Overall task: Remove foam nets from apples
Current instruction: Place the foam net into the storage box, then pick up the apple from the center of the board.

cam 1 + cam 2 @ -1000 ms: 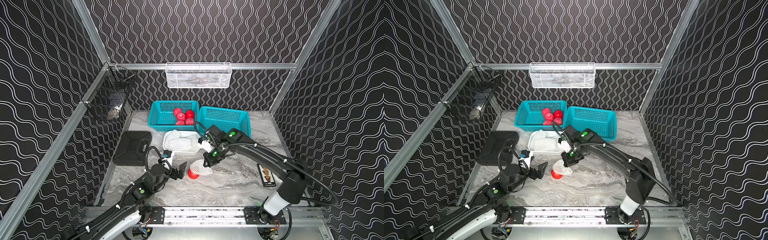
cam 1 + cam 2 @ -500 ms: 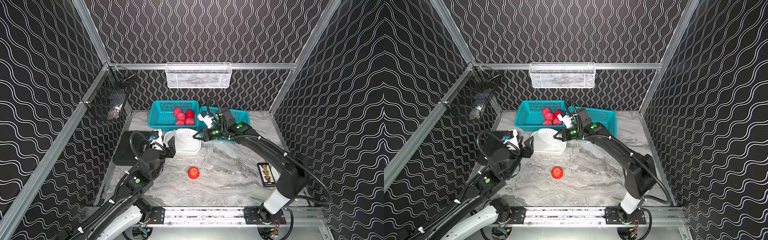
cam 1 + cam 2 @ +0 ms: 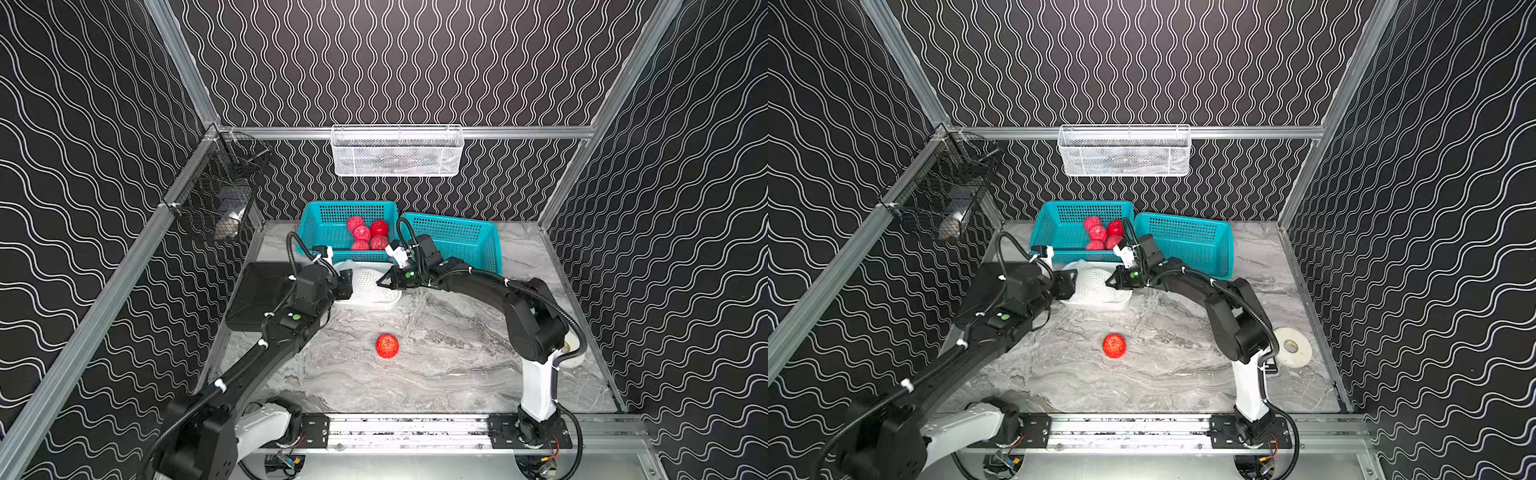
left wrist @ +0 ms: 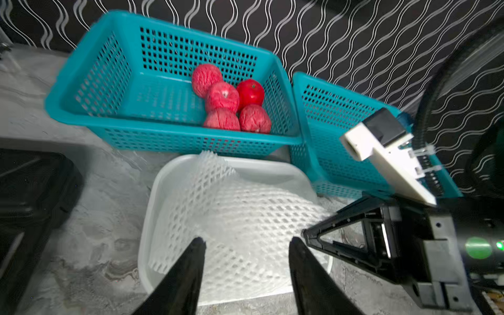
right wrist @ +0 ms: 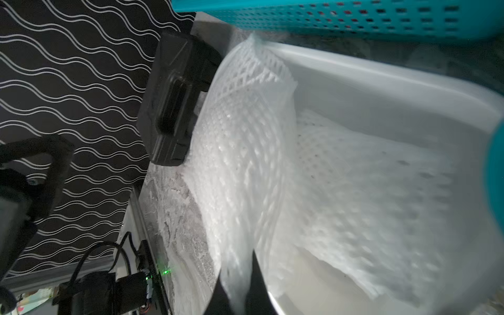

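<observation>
Foam net (image 3: 371, 277) gone off centre-frame apple (image 3: 387, 345), now over tub (image 3: 365, 304). Right gripper (image 3: 379, 283) pinches it; left gripper (image 4: 245, 245) fingers apart.

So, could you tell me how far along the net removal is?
Done: one bare apple lies on the table. In hand: the right end effector pinches a foam net over the white tub, the left end effector open beside it. Five bare apples lie in the teal basket.
</observation>
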Available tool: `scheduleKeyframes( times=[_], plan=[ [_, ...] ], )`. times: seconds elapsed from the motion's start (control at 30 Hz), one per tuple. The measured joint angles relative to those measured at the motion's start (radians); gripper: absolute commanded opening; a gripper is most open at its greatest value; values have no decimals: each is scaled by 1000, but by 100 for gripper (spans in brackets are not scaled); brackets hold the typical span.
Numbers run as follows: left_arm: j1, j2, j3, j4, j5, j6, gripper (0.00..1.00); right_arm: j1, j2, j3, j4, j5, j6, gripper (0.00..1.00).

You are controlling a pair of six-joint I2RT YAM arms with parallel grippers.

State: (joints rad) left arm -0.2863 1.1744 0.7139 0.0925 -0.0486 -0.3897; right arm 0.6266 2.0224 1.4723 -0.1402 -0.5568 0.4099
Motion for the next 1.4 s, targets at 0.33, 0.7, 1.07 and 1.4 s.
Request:
scheduleKeyframes(
  times=[0.33, 0.7, 1.07, 1.4],
  plan=[
    [-19, 259, 51, 29, 61, 54, 54, 0, 40, -8, 0, 72, -29, 0],
    [-29, 443, 141, 11, 97, 82, 56, 1, 6, -27, 3, 71, -39, 35],
    [-30, 500, 174, -16, 108, 83, 57, 1, -308, -182, 42, 97, -78, 100],
    [-30, 539, 204, -42, 111, 90, 57, 1, -658, -451, 73, 257, -113, 100]
  ],
)
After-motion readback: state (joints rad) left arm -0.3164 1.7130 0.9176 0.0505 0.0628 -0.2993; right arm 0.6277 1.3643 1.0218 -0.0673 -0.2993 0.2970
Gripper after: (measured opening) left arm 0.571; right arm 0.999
